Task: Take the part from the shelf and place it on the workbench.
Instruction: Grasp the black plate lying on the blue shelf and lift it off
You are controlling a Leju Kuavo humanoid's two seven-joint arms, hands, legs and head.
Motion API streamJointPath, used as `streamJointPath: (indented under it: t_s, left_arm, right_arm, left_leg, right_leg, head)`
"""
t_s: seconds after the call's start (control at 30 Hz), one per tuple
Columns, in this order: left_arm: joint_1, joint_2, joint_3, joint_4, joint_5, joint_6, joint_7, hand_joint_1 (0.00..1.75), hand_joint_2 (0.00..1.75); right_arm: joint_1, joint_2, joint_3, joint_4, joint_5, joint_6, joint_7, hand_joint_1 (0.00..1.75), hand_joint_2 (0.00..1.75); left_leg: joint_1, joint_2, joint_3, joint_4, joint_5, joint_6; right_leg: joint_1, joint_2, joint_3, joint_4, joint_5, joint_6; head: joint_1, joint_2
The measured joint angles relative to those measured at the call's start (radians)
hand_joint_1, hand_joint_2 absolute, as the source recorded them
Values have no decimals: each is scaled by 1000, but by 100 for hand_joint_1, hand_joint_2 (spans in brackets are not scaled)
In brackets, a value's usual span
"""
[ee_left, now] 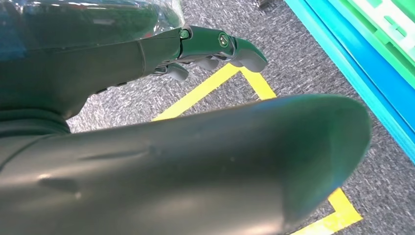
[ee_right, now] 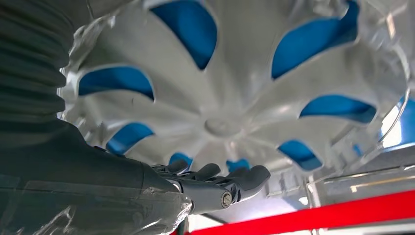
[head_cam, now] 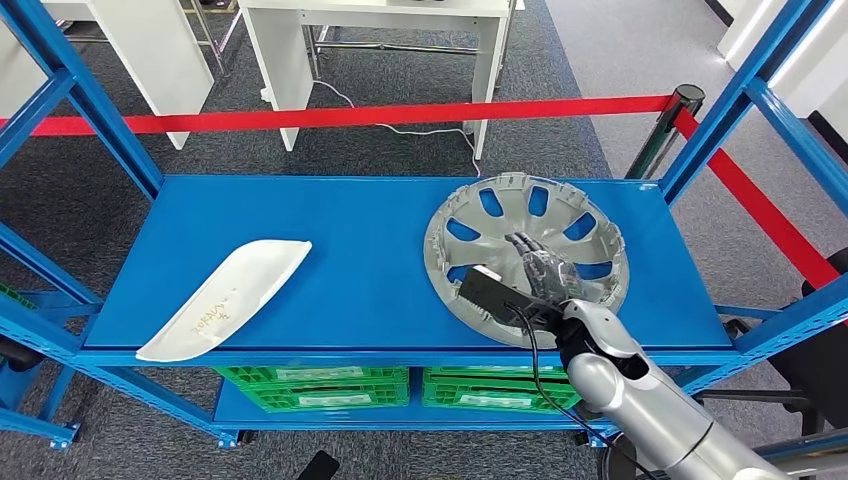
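The grey wheel cover [head_cam: 527, 256] is lying on the blue shelf [head_cam: 360, 250], toward its right end. The right hand [head_cam: 540, 268] is being held over its centre, fingers [ee_right: 215, 177] spread, nothing being gripped. The left hand [ee_left: 215, 46] is being hung over grey carpet [ee_left: 303, 63], fingers loosely extended and empty

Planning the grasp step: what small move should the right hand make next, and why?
Probably curl its fingers through a spoke opening: the right hand lies spread over the grey hubcap, which lies on the blue shelf, not yet gripped.
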Motion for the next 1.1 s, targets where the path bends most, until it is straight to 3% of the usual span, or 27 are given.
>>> streamJointPath:
  t_s: [0.43, 0.77, 1.0, 1.1]
  left_arm:
    - [-6, -1, 0, -1, -27, -9, 22, 0, 0]
    - [-17, -5, 0, -2, -47, -9, 38, 0, 0]
    - [-19, -9, 0, -2, -47, 3, 39, 0, 0]
    - [-19, -10, 0, -2, -47, 5, 39, 0, 0]
  right_arm:
    - [-2, 30, 84, 49, -52, 26, -17, 0, 175]
    - [-53, 63, 161, 137, -171, 151, 4, 0, 175]
    - [-91, 68, 222, 196, -155, 170, 15, 2, 175]
    - [-101, 70, 239, 209, -144, 170, 20, 133, 175]
  left_leg:
    - [0, 0, 0, -1, 0, 0]
    - [1, 0, 5, -1, 0, -1]
    - [4, 1, 13, -2, 1, -2]
    - [5, 1, 14, -2, 2, -2]
  right_leg:
    - [0, 0, 0, 0, 0, 0]
    - [1, 1, 2, -1, 0, -2]
    - [4, 1, 11, -4, 1, -6]
    - [4, 0, 13, -5, 2, -8]
  head:
    - [0, 0]
    - [0, 0]
    - [0, 0]
    - [0, 0]
